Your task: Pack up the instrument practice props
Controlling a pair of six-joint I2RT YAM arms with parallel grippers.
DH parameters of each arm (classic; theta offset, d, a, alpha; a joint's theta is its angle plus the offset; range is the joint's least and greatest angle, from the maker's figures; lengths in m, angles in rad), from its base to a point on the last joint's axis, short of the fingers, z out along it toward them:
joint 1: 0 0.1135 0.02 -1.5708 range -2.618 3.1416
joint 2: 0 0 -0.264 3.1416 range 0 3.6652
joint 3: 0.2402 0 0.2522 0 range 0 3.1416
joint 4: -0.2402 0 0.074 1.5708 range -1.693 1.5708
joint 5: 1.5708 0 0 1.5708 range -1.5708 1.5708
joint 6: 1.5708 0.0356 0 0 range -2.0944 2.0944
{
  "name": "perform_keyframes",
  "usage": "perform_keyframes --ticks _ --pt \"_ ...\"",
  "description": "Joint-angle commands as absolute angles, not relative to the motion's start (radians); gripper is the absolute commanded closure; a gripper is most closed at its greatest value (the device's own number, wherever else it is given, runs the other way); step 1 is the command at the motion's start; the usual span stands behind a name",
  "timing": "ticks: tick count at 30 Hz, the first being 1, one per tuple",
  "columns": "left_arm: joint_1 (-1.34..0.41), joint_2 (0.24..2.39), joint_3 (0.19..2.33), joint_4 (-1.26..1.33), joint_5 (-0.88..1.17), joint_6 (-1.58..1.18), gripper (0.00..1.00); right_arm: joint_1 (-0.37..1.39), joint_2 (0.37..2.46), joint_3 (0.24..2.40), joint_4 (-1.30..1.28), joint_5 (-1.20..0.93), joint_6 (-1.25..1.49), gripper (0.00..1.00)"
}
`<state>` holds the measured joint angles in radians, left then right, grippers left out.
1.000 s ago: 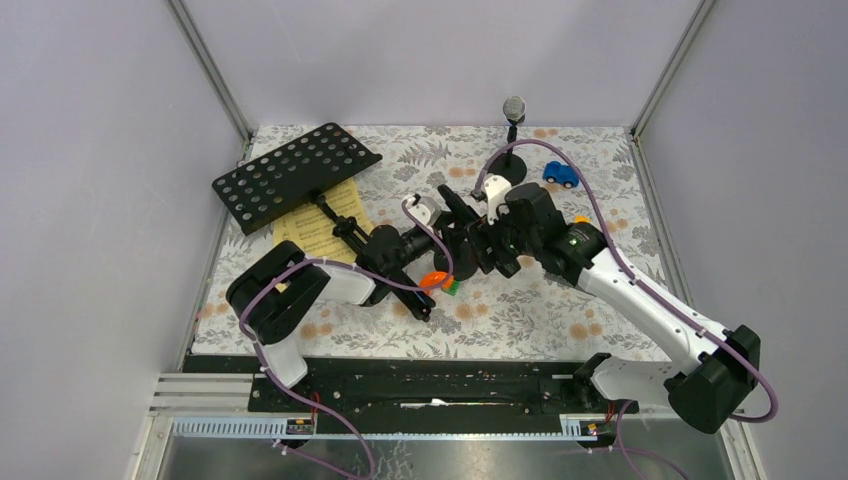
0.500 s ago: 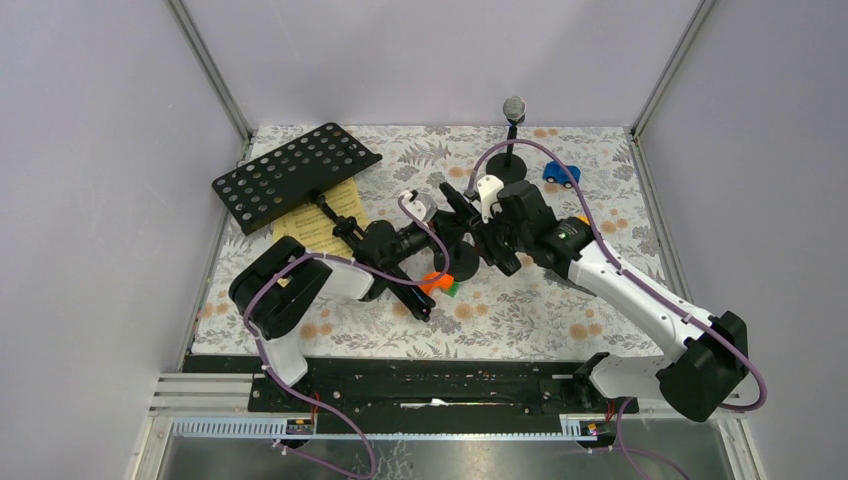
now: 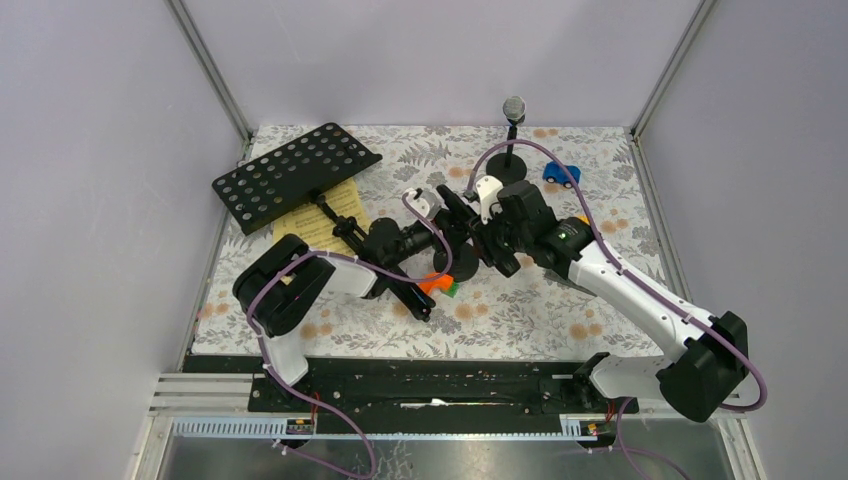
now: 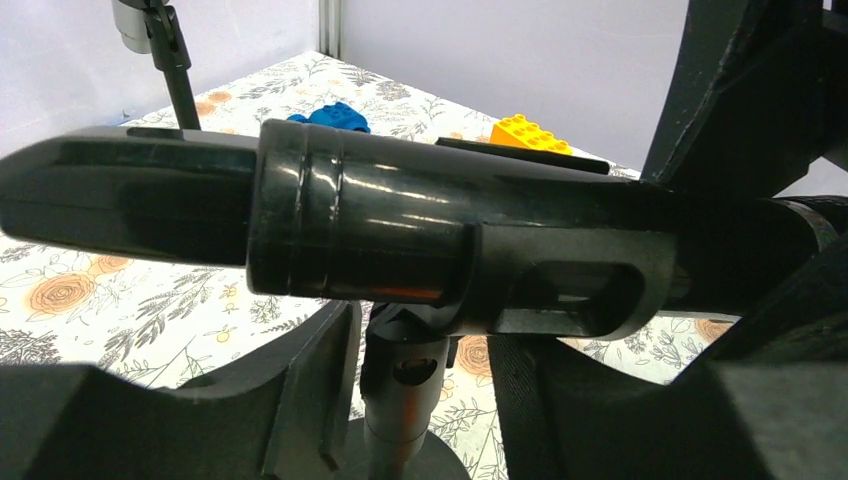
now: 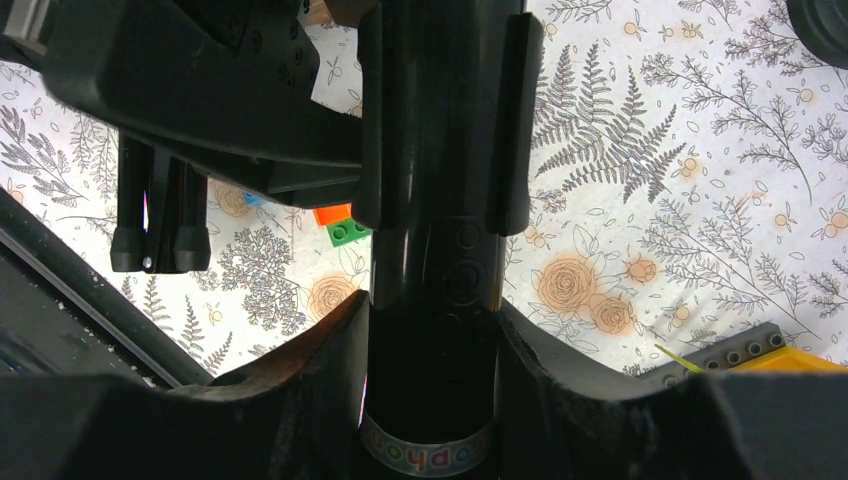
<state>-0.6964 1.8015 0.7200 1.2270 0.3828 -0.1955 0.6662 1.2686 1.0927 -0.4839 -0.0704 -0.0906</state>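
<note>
Right jaws clamp black wind instrument, lying level, lengthwise along them.

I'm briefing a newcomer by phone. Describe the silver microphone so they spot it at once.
Look to the far edge of the floral table, right of middle, near the blue toy car. The silver microphone stands upright there on a thin black holder. Its grey head sets it apart from the black wind instrument.
</note>
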Motion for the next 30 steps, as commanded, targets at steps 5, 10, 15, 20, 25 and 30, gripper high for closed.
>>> perform_keyframes --ticks 5,10,15,20,25,30 --pt "-0.701 1.804 0.8 1.284 0.41 -0.208 0.76 0.675 1.217 1.115 -0.44 -0.11 -0.089 1.0" --pt "-0.691 1.816 0.811 1.271 0.414 -0.201 1.0 0.675 1.115 1.068 -0.444 -0.044 -0.076 1.0" --pt "-0.66 1.846 0.828 1.3 0.429 -0.24 1.0 0.675 1.031 1.034 -0.493 -0.032 -0.041 1.0" --pt "-0.651 1.856 0.858 1.256 0.415 -0.196 1.0 0.675 0.981 1.014 -0.587 -0.024 -0.012 1.0" --pt "-0.648 1.867 0.905 1.174 0.348 -0.123 1.0 0.676 0.903 0.993 -0.636 -0.02 0.044 1.0" --pt "-0.619 1.902 0.959 1.161 0.337 -0.13 1.0 0.675 0.831 1.008 -0.689 -0.019 0.06 1.0"
